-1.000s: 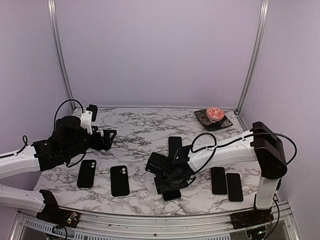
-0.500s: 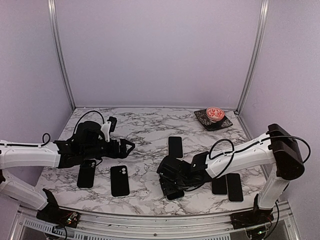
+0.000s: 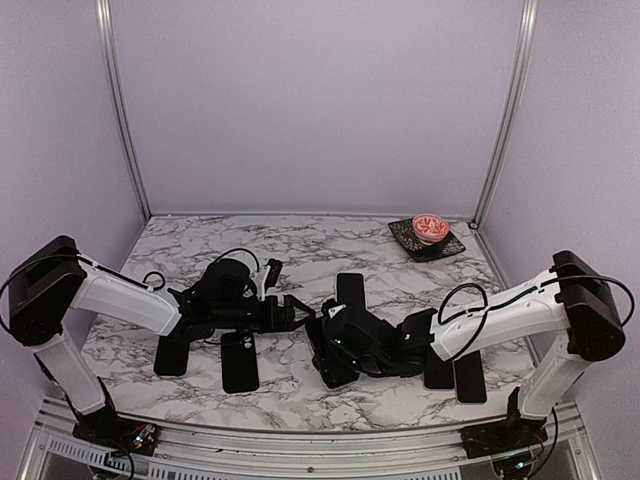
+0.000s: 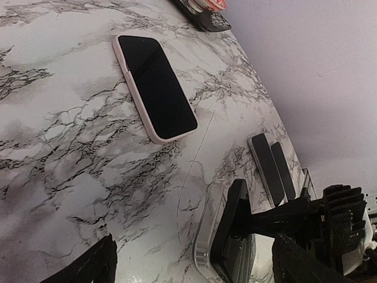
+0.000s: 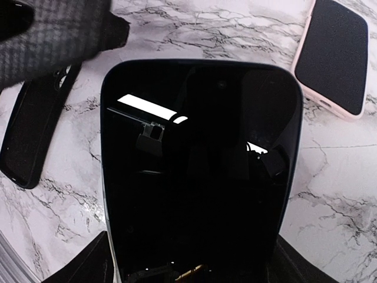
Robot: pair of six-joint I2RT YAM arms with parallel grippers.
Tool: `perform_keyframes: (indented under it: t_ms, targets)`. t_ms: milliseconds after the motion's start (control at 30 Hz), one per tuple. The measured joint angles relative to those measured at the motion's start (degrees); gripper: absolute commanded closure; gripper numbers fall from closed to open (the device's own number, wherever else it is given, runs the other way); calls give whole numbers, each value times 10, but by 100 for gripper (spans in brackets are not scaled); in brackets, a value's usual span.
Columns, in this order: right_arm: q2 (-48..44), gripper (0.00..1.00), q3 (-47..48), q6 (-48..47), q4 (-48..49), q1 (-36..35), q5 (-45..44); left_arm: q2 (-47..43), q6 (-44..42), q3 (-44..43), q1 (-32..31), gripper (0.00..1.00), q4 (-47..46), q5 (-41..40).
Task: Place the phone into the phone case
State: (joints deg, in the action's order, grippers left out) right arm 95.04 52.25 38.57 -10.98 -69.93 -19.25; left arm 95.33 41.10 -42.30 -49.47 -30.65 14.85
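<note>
At the left of the bench [image 3: 280, 255], 2 black cases [image 3: 172, 349] lay flat and untouched, near the left arm. The left tool [image 3: 300, 310] reached toward the middle and hovered low, just beside the work. In its wrist view its fingers [image 4: 88, 268] stood wide apart with nothing between them, aimed at the case [image 4: 202, 236].

That clear case was held tilted above the bench in the middle, near the front edge. The phone [image 5: 200, 171] sat at it, screen up, but the left wrist view showed a dark slab rising at a tilt from the clear rim. I judged that 1 edge was in and the other was raised. Whether any corner had already snapped home could not be told.

The right tool [image 3: 332, 358] was over the phone, and its wrist view showed a finger at each long side of the phone. It looked clamped on the phone across the width.

Beyond it lay a phone in a pink case [image 4: 156, 88], already fitted and apart from the work. Further right, 2 bare phones [image 3: 437, 370] lay side by side.

So the pick and the carry to the case looked done, and the seating looked partly done at best. What was left was to lay the phone flat and press it into the rim. The left tool could steady the case for that.
</note>
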Motion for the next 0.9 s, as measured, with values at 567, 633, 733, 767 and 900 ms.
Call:
perform_keyframes:
  t_ms: [567,633,733,767,900]
  targets:
    - [6,62,12,-43,24,-9,-14,37,20,-23,-12,46,-41,12]
    - [6,62,15,-46,24,-9,-17,38,23,-23,-14,43,-42,14]
    - [6,62,18,-50,24,-10,-23,38,24,-23,-16,53,-42,23]
    - [6,62,19,-52,23,-10,-24,38,25,-23,-17,69,-42,25]
    - [5,62,23,-57,21,-9,-29,37,25,-23,-18,100,-52,43]
